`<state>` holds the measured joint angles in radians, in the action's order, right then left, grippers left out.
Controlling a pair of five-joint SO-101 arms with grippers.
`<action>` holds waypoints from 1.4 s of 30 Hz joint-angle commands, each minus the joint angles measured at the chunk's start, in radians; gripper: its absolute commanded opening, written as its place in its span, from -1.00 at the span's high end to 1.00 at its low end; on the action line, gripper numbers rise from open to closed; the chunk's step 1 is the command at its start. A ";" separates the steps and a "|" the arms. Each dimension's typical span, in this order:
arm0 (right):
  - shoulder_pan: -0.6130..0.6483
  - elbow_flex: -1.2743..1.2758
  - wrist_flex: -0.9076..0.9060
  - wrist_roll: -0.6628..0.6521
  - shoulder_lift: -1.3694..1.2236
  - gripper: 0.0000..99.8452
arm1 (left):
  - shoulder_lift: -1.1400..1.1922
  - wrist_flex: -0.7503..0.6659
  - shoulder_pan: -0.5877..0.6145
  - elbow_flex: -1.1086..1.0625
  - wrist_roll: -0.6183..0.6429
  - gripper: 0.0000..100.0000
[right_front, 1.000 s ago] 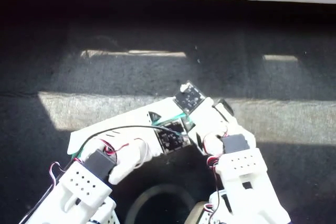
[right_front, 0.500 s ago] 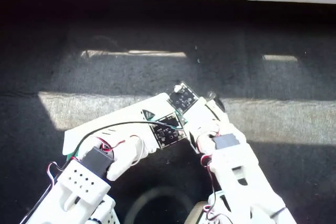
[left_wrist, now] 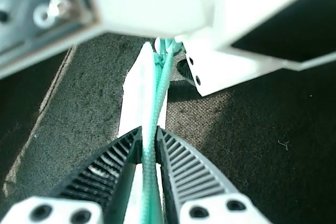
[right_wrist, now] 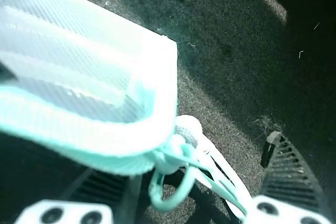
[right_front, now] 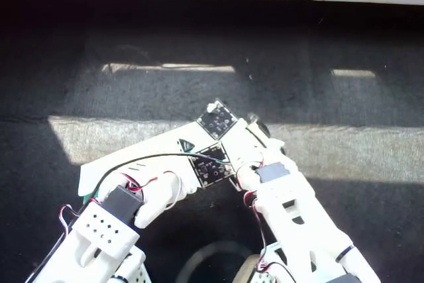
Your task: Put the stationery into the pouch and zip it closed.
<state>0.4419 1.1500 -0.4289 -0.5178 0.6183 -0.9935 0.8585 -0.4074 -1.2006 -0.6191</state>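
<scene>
Left wrist view: left end effector point(left_wrist: 149, 137) clamped on pouch point(left_wrist: 137, 90) at its green zipper edge. Right end effector point(right_wrist: 191, 163) fingers spread apart, pouch corner and zipper pull point(right_wrist: 168, 158) between them, unclamped. Dark worktop point(right_front: 331, 97) beneath both.

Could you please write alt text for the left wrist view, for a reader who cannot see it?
The left gripper has its black ribbed fingers shut on the green zipper of a white pouch, which runs away over the dark table to the white right arm.
</scene>
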 commanded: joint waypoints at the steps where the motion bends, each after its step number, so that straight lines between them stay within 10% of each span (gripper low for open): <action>1: 0.002 -0.038 0.067 0.008 -0.015 0.35 | 0.007 0.032 0.039 -0.002 0.002 0.98; 9: -0.002 -0.131 0.111 0.003 -0.202 0.38 | 0.008 0.032 0.042 -0.002 0.002 0.98; 15: 0.002 -0.182 0.111 -0.133 -0.259 1.00 | 0.008 0.032 0.042 -0.002 0.002 0.98; 42: -0.176 0.157 0.002 -0.160 0.318 0.99 | 0.005 0.028 0.041 0.048 0.002 0.98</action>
<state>0.2977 1.3004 -0.4196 -0.6636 0.9022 -0.9935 0.8738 -0.3905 -1.1684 -0.6191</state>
